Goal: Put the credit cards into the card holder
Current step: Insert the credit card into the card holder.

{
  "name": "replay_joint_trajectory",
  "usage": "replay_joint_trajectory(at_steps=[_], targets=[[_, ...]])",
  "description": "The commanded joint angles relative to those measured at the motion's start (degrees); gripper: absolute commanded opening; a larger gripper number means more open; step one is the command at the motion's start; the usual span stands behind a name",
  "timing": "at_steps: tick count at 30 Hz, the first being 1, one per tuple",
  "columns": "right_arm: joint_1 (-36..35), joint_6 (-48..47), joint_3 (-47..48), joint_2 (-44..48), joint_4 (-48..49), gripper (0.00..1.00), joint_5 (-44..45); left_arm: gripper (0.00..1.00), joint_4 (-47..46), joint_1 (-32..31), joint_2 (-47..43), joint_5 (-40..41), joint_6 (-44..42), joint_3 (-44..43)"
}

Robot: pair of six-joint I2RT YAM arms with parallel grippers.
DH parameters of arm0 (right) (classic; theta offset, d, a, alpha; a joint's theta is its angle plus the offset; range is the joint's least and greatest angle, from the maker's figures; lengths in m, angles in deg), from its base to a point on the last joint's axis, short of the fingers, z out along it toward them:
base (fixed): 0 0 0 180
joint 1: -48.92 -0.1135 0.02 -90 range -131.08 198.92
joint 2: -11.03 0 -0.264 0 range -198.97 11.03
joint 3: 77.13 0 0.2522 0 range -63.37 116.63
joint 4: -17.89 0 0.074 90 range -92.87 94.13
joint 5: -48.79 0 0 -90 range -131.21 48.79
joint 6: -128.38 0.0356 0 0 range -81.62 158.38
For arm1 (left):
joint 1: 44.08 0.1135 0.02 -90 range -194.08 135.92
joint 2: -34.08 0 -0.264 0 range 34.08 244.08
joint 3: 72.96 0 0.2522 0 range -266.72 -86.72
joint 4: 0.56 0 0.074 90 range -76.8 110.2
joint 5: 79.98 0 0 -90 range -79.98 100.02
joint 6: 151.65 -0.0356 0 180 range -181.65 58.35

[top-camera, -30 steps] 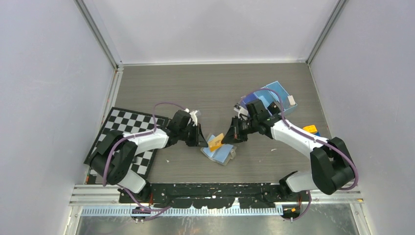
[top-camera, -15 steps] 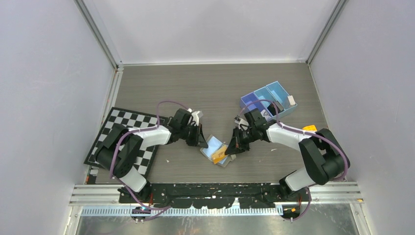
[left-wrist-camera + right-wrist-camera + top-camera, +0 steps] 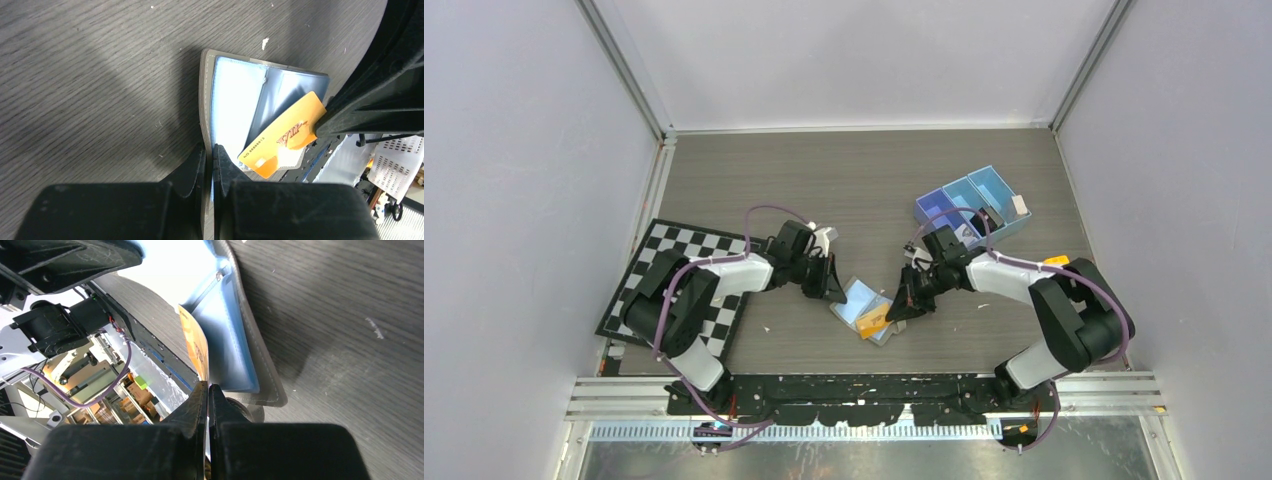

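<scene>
The job is at the slotting-in step, I'd say. The card holder [image 3: 861, 302] lies open on the tabletop [image 3: 824, 180] between the two arms, pale blue inside facing up. The left jaws are pinched narrow on its near grey edge, pinning it flat. The right jaws are clamped tight on one end of an orange card [image 3: 873, 321], which hangs tilted over the holder's right half, its lower corner past the holder's edge. It isn't in a pocket yet, as far as I can see.

Next, the card's free edge needs lining up with a pocket slit and sliding in flat while the left side holds the holder down. At this tilt the card could just skate over the lining.

Counting: one holder and one orange card in play. There is one blue tray [image 3: 972, 205] with three compartments, and a small whitish piece [image 3: 1020, 204] in its end one, possibly another card. Something orange [image 3: 1054, 262] sits by the right arm, too small to tell what. One chequered mat [image 3: 679, 280] lies to the left.
</scene>
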State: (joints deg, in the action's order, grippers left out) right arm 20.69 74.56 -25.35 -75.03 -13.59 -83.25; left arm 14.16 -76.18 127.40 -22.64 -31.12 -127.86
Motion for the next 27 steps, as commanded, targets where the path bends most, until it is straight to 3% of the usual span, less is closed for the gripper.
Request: replay_joint_trajectory(at_steps=[1, 12, 27], targets=[[-0.1, 0.6, -0.9, -2.0, 3.0, 0.01, 2.3, 0.00, 0.7, 0.4, 0.7, -1.7, -2.7, -1.7], [-0.2, -1.7, 1.2, -5.3, -1.0, 0.00, 8.2, 0.00, 1.3, 0.5, 1.3, -2.3, -3.1, -2.2], [-0.1, -2.4, 4.6, -9.0, -0.7, 0.00, 8.0, 0.00, 0.9, 0.4, 1.2, -4.4, -4.0, -1.8]])
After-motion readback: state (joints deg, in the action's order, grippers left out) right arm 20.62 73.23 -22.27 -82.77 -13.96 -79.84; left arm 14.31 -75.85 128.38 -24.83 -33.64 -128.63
